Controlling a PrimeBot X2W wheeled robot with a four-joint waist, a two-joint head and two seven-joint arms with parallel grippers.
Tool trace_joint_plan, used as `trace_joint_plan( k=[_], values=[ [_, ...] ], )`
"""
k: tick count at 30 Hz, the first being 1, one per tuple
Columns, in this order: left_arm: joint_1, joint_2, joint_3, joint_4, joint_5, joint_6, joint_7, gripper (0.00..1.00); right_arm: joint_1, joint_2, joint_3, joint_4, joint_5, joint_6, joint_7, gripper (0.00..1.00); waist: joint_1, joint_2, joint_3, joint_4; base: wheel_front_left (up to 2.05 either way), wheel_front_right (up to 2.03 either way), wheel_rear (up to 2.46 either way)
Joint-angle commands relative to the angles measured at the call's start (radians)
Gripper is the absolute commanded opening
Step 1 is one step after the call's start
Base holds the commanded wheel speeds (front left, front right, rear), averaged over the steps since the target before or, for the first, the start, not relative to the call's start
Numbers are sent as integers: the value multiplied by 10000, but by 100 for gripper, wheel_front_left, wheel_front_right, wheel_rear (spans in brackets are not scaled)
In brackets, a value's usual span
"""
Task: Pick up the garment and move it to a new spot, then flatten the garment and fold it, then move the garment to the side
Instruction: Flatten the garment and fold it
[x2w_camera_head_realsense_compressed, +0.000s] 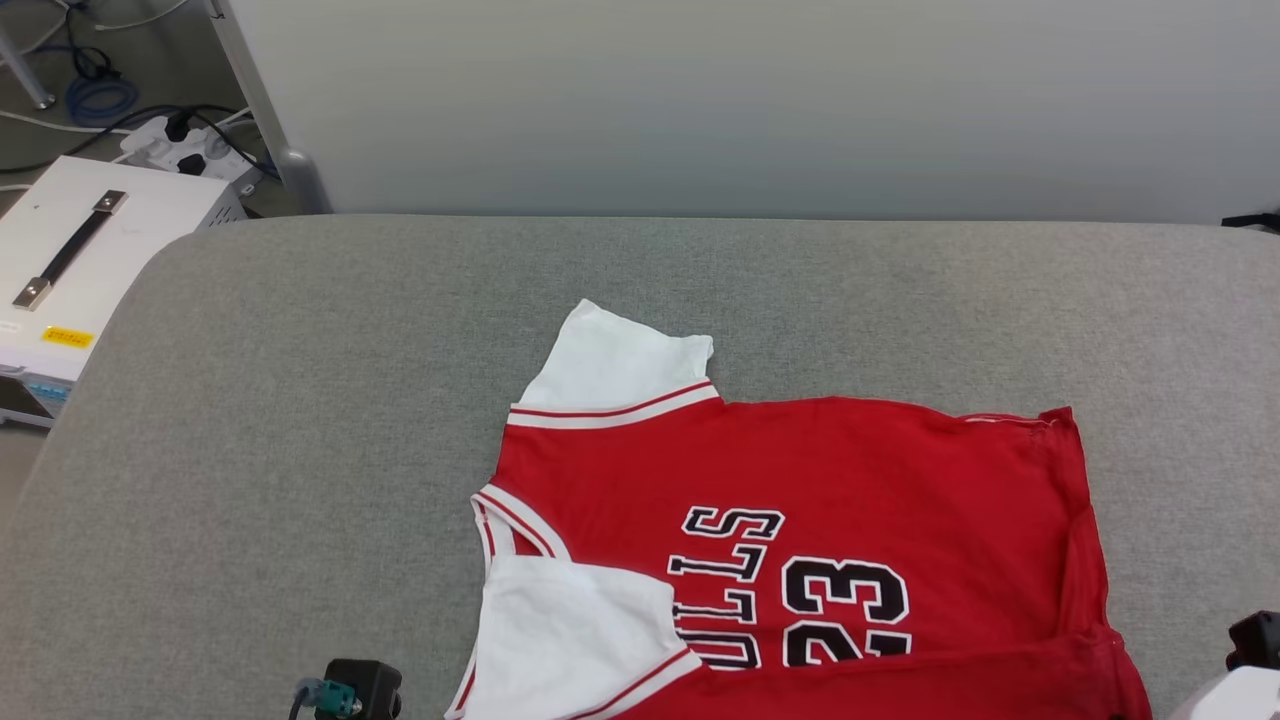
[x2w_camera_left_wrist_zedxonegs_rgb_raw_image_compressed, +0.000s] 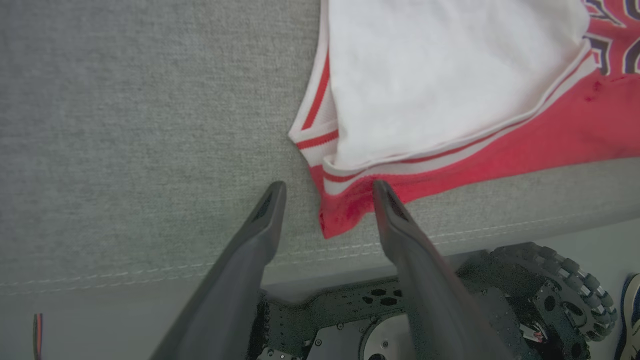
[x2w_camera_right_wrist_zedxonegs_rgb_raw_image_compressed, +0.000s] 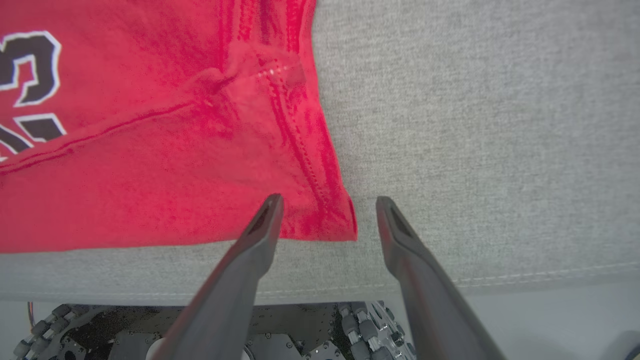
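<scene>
The garment (x2w_camera_head_realsense_compressed: 860, 480), red with white sleeves and "BULLS 23" lettering, lies spread sideways on the grey padded table (x2w_camera_head_realsense_compressed: 300, 400), collar to the left and hem to the right. Its near sleeve (x2w_camera_head_realsense_compressed: 570, 620) is folded onto the front, and a red strip along the near side covers part of the lettering. My left gripper (x2w_camera_left_wrist_zedxonegs_rgb_raw_image_compressed: 327, 189) is open, its fingers astride the near collar-side corner (x2w_camera_left_wrist_zedxonegs_rgb_raw_image_compressed: 345, 210). My right gripper (x2w_camera_right_wrist_zedxonegs_rgb_raw_image_compressed: 328, 202) is open around the near hem corner (x2w_camera_right_wrist_zedxonegs_rgb_raw_image_compressed: 330, 220). Dark parts of my left arm (x2w_camera_head_realsense_compressed: 350, 690) and right arm (x2w_camera_head_realsense_compressed: 1255, 645) show at the bottom edge of the head view.
A white box with a black handle (x2w_camera_head_realsense_compressed: 80, 250) stands left of the table, with a power strip and cables (x2w_camera_head_realsense_compressed: 180, 145) on the floor behind it. A pale wall panel (x2w_camera_head_realsense_compressed: 750, 100) backs the table. My wheeled base (x2w_camera_left_wrist_zedxonegs_rgb_raw_image_compressed: 550, 280) sits below the table's front edge (x2w_camera_left_wrist_zedxonegs_rgb_raw_image_compressed: 150, 280).
</scene>
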Motion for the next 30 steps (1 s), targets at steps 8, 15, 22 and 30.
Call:
trace_joint_plan(
  k=[8,15,22,30],
  values=[
    [-555,-293,960,-300,291,-89,-1788,100,-700,-479,225,-764,307,-7,-1775,100,0,-1,-383,33,0,0,0],
    [-1000,-578,1769,-527,1109,-2,-3956,100,-1107,-742,677,-1422,454,-7,-4088,100,0,-1,-472,34,0,0,0],
    [-868,-1385,2770,-815,2122,-383,-4458,100,-1055,-717,1242,-1599,434,-7,-6284,100,0,-1,-246,-44,0,0,0],
    [-981,-2371,4131,-1104,3917,-1466,-4466,100,-1489,-270,1722,-1642,152,-7,-7189,100,0,-1,805,-489,0,0,0]
  ],
)
